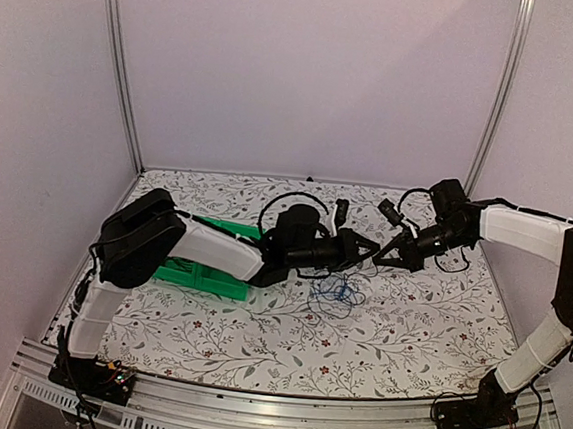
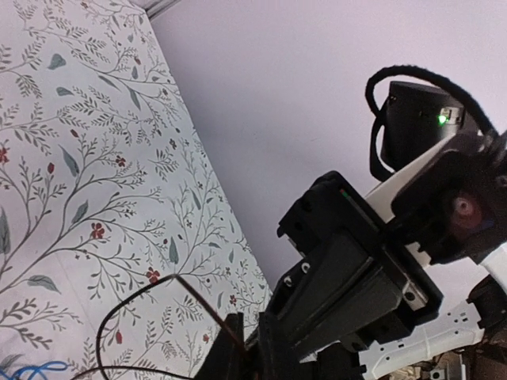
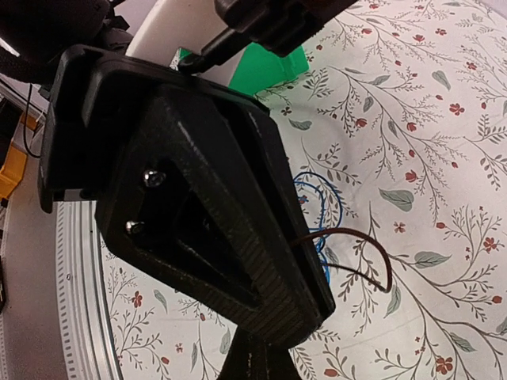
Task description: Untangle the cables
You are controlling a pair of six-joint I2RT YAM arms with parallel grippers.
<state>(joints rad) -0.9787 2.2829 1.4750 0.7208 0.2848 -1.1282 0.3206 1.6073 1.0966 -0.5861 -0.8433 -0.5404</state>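
Two grippers meet above the cables, with one dark strand lifted between them.

Top view: the left gripper (image 1: 364, 249) and the right gripper (image 1: 396, 248) stand tip to tip in the air. The cables (image 1: 337, 291), a small blue snarl, lie on the table (image 1: 255, 342) just below the left one. I judge they meet here to draw one strand out of the knot. Left wrist view: a dark strand (image 2: 206, 306) runs up into the left gripper's fingers (image 2: 230, 360), which look pressed together on it, and its loop hangs down toward the blue wires. Right wrist view: the left gripper fills the frame, the same strand loops out from behind it, and the blue snarl lies under it. The right gripper's own fingers are almost out of frame, but they are closed.
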